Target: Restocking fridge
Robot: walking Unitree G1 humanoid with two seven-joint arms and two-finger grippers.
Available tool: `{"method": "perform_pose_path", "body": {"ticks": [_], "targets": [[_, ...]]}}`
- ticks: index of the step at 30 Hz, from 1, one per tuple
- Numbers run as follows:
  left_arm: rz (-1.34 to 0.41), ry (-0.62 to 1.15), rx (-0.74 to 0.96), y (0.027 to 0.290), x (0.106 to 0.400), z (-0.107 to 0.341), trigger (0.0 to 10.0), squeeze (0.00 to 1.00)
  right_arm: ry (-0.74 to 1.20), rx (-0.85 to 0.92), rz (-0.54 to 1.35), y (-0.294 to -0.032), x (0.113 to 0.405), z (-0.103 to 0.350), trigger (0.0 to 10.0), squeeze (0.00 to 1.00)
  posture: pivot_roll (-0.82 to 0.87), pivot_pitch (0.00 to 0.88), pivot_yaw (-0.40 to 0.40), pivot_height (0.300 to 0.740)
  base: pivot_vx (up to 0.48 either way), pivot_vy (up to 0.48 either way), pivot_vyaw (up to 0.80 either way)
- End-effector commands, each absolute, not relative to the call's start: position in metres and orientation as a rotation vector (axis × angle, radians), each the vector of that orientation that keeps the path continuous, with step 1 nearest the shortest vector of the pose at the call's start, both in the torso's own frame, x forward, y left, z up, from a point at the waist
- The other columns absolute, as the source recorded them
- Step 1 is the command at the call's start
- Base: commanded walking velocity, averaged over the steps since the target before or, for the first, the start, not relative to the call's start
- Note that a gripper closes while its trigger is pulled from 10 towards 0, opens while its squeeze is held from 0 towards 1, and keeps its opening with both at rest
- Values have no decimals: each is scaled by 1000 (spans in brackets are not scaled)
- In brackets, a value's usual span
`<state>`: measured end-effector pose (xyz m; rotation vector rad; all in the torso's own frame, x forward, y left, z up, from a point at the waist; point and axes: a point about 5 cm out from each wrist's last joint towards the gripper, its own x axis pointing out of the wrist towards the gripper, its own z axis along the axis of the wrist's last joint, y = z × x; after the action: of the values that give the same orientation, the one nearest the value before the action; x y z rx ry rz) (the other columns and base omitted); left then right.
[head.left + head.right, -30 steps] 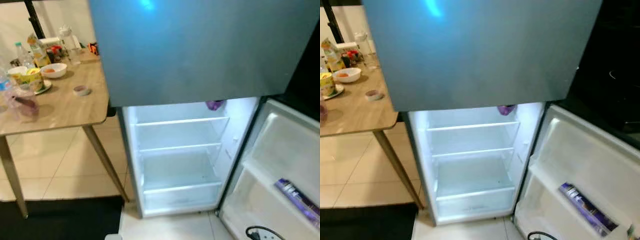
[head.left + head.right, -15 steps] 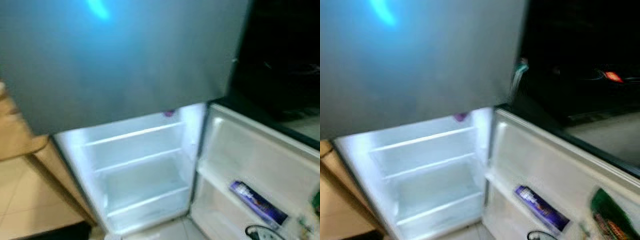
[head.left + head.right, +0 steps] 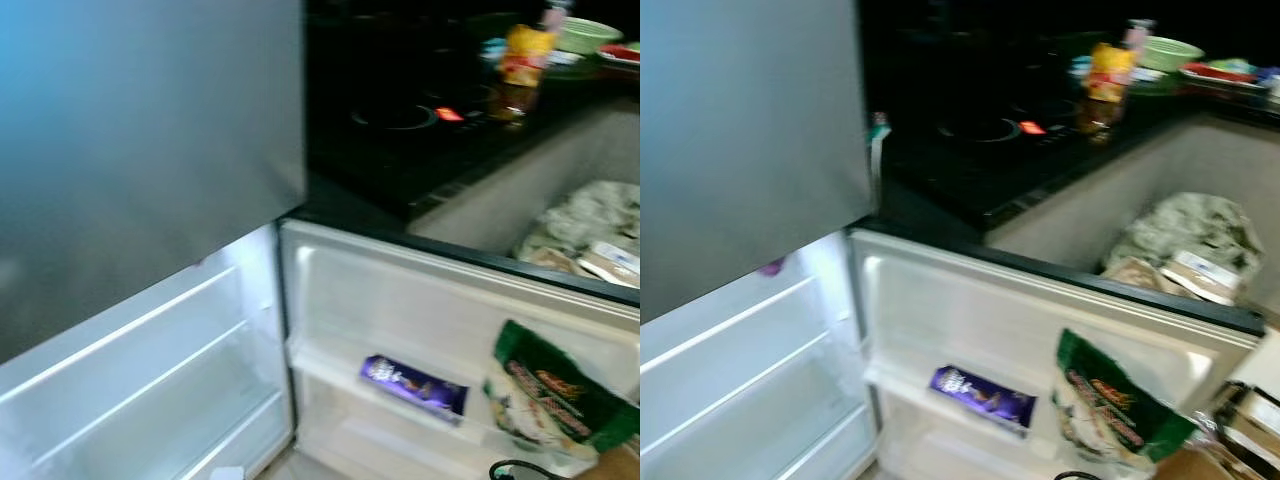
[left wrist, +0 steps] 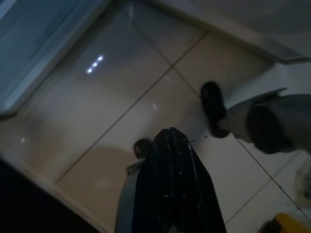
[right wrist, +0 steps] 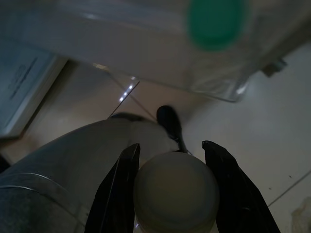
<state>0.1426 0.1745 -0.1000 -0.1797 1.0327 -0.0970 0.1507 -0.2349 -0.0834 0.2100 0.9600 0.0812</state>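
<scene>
Grey steel of the fridge's upper door (image 3: 140,150) takes the left of the head views, with the lit lower compartment (image 3: 130,400) below it standing open, its glass shelves bare apart from a small purple item (image 3: 771,266) just under the upper door. Lower door (image 3: 1040,330) swung wide toward the robot's right; its rack carries a purple chocolate bar (image 3: 983,394) lying flat and a green-and-white snack bag (image 3: 1115,405) propped against the door wall, likely put there because the rack rail keeps them upright. Beyond the door, a black induction hob (image 3: 400,115) with a red indicator lit, an orange-labelled bottle (image 3: 525,60) and a green bowl (image 3: 585,32) on the dark counter, and a crumpled plastic bag (image 3: 1185,235) lower down; both views are soft with blur. Left wrist view: left gripper (image 4: 172,179) hangs over pale glossy floor tiles (image 4: 97,107), fingers pressed together, holding nothing, idle beside a robot foot (image 4: 214,107). Right wrist view: right gripper (image 5: 176,187) has its fingers clamped on either side of a pale round-topped bottle (image 5: 176,191), carried low and upright, presumably to keep it steady until it reaches the fridge. Above it, blurred, a clear container with a green cap (image 5: 216,19). Floor is tiled and reflective.
</scene>
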Motion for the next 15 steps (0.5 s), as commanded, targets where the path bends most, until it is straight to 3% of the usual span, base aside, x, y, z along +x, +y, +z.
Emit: {"method": "perform_pose_path", "body": {"ticks": [1, 10, 15], "targets": [[-97, 1049, -187, 173, 137, -102, 10000, 0, 947, 225, 81, -235, 153, -82, 10000, 0, -123, 10, 9, 740, 0, 0, -800], [-96, 1048, -189, 173, 137, -102, 10000, 0, 937, 258, 97, -231, 154, -82, 10000, 0, -122, 9, 10, 740, 0, 0, -800], [-74, 1047, -200, 174, 137, -102, 10000, 0, 926, 258, 104, -230, 155, -82, 10000, 0, -122, 9, 10, 740, 0, 0, 0]]}}
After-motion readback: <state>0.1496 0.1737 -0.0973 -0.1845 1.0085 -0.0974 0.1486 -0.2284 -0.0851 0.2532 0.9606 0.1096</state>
